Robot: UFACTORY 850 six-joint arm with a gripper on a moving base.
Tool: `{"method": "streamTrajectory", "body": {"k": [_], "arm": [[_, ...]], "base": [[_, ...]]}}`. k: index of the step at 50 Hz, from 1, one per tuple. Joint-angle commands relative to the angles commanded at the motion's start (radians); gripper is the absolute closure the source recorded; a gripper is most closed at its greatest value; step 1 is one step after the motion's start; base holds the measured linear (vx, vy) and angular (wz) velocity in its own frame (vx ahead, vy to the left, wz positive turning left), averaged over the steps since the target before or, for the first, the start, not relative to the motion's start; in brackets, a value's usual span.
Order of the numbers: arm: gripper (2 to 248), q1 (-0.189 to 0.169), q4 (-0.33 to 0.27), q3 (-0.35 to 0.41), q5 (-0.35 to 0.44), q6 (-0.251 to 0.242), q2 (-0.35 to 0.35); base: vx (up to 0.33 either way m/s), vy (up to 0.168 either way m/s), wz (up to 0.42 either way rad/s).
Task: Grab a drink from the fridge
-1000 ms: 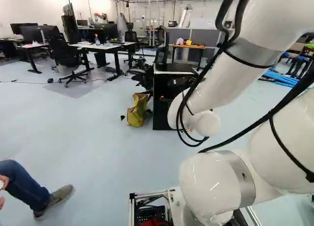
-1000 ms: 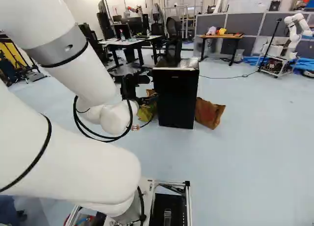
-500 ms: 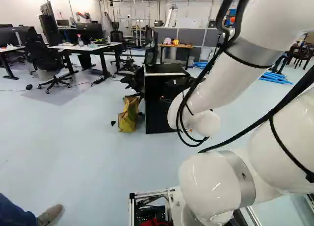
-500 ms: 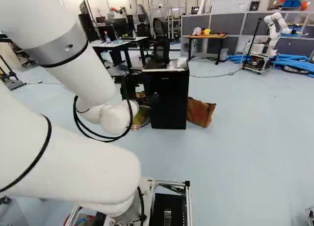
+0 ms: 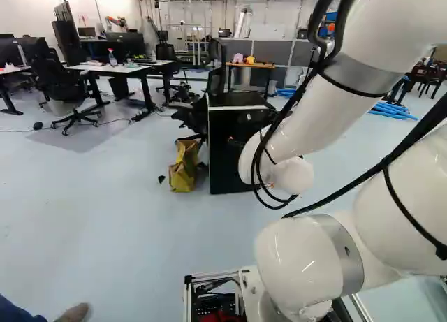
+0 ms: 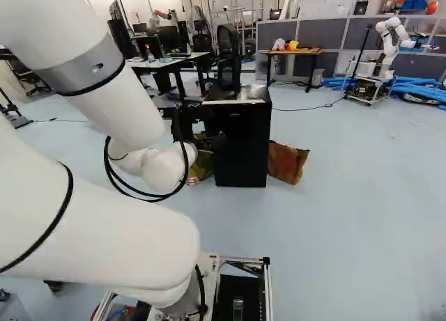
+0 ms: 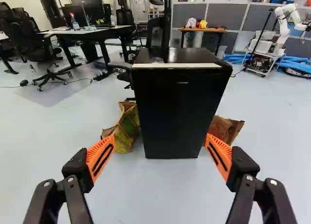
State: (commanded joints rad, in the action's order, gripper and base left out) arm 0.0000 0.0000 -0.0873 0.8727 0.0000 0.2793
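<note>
Base has moved, nearer black fridge (image 7: 176, 112) than before; fingers (image 7: 101, 157) spread wide, released.

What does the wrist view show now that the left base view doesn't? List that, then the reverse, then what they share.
Only the wrist view: the gripper with both orange pads, spread apart; the brown bag beside the black fridge; another robot, white, on a wheeled cart.

Only the left base view: my arm's white links, the base frame at their foot, and a person's shoe.

Both: the fridge, the yellow-green bag on its other side, the desk with a bottle, and blue tubes.
</note>
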Motion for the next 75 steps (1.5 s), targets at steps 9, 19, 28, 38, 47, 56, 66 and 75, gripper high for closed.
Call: {"method": "streamTrajectory", "body": {"k": [9, 19, 28, 38, 47, 56, 66, 75], "arm": [[3, 0.0, 0.0, 0.0, 0.0, 0.0, 0.0], [3, 0.0, 0.0, 0.0, 0.0, 0.0, 0.0], [3, 0.0, 0.0, 0.0, 0.0, 0.0, 0.0], [3, 0.0, 0.0, 0.0, 0.0, 0.0, 0.0], [3, 0.0, 0.0, 0.0, 0.0, 0.0, 0.0], [3, 0.0, 0.0, 0.0, 0.0, 0.0, 0.0], [3, 0.0, 0.0, 0.0, 0.0, 0.0, 0.0], [3, 0.0, 0.0, 0.0, 0.0, 0.0, 0.0]], "base": [[0.088, 0.048, -0.012], [0.086, 0.05, -0.012], [0.087, 0.05, -0.012], [0.087, 0.051, -0.013], [0.086, 0.047, -0.012], [0.084, 0.037, -0.008], [0.082, 0.033, -0.011], [0.088, 0.035, -0.011]]}}
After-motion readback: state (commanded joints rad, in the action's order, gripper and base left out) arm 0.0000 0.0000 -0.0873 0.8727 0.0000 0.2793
